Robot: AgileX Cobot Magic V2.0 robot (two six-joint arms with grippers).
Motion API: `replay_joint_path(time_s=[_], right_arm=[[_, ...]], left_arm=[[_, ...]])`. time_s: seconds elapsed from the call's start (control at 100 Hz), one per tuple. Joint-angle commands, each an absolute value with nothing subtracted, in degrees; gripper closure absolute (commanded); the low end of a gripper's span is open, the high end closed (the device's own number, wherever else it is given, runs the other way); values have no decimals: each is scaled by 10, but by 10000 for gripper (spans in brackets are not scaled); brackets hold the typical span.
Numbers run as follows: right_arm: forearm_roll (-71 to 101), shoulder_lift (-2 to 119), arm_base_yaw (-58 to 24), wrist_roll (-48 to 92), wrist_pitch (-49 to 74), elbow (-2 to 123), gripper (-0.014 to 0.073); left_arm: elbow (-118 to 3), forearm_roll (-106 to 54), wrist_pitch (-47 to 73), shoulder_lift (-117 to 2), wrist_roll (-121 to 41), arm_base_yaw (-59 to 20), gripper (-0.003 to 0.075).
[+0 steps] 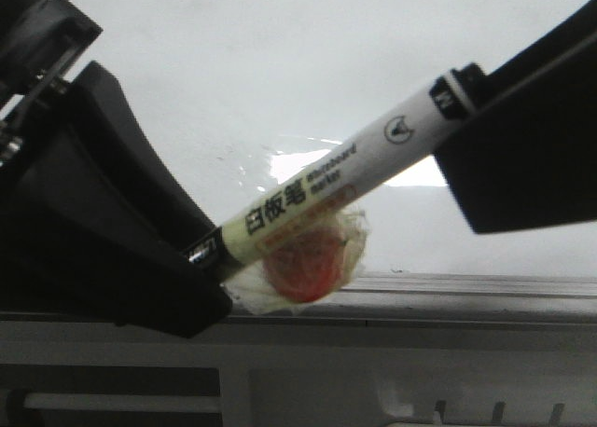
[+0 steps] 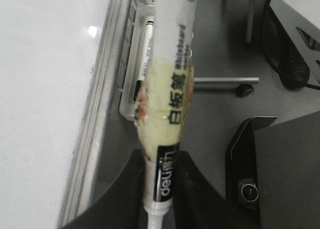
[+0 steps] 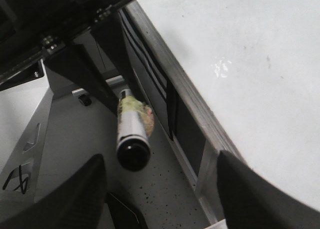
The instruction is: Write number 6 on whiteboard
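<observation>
Front view: left claw (image 1: pixel 201 254) grips marker (image 1: pixel 345 180)

I see a grey floor (image 2: pixel 220 109) below the rig, with dark specks on it in the right wrist view. A black cable (image 2: pixel 280 44) trails across it. Bright light glares off a white surface ahead.

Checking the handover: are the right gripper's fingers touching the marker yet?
Apart. In the right wrist view the marker sits between the right gripper's fingers with clear floor showing on both sides.
</observation>
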State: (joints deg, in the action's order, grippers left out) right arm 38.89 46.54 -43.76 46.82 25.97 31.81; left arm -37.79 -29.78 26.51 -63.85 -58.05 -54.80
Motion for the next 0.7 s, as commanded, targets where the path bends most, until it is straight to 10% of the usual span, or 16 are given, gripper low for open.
replay_joint_path(time_s=[0.0,0.69], right_arm=[[405,475,-453,476,210,339,176],[453,549,-510,476,106,351,179]], left_arm=[[-397,-309,220,-627,-581,-550,739],[-397,-310,206,-627,-581,-550,739]])
